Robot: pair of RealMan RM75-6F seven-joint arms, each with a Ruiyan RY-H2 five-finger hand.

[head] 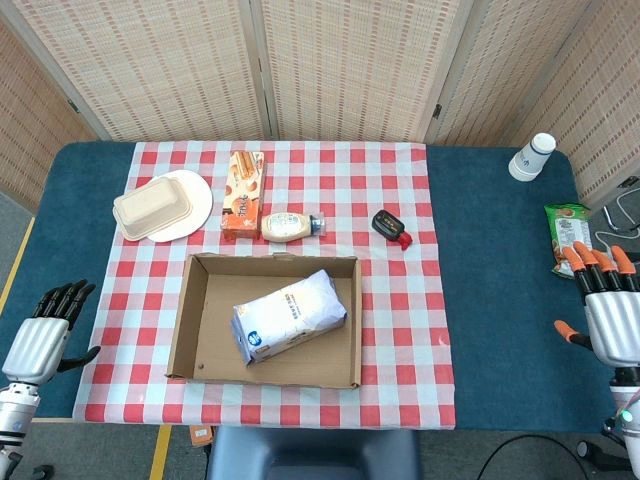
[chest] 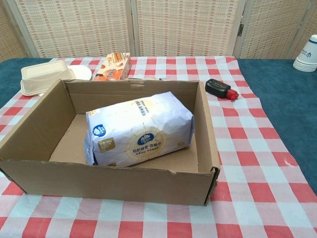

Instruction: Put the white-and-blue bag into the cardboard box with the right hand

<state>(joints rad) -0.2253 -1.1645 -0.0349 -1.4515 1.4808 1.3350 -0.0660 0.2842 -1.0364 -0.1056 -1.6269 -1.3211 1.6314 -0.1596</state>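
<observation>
The white-and-blue bag (head: 289,316) (chest: 138,130) lies on its side inside the open cardboard box (head: 199,320) (chest: 34,124), with nothing touching it. My right hand (head: 607,306) hovers at the far right edge of the head view, over the blue table surface, fingers spread and empty. At the bottom left corner of the head view, off the tablecloth, my left hand (head: 45,332) hangs open with nothing in it. The chest view shows neither hand.
Behind the box lie a mayonnaise bottle (head: 289,225), an orange snack box (head: 244,191), a lidded food container on a white plate (head: 155,207) and a small black-and-red object (head: 392,227). A paper cup (head: 532,157) and a green packet (head: 571,240) sit at the right.
</observation>
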